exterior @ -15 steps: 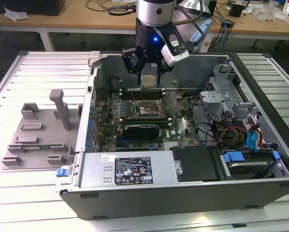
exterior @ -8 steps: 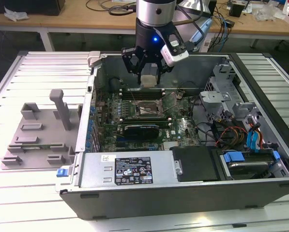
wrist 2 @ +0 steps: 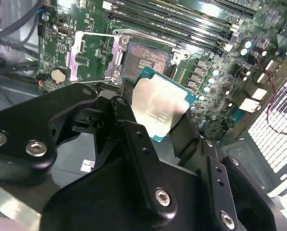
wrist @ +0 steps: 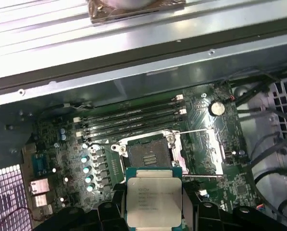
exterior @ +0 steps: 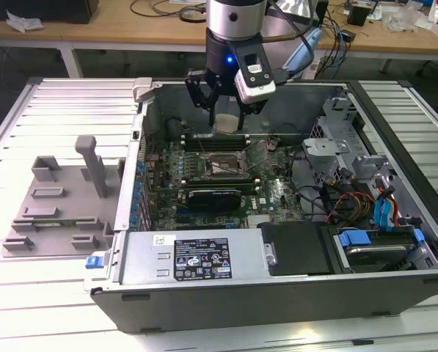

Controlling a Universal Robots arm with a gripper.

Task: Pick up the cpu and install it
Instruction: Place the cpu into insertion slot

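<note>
Claw (wrist: 153,208) holds the cpu (wrist: 154,199) clamped above the motherboard (wrist: 61,159).

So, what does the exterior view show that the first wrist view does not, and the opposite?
Exterior view: the grey fixture plate beside the open computer case, and the arm above it. First wrist view: the cpu, its top face close up, gripped in the claw, and a coin cell. Both: the motherboard and its open socket.
</note>
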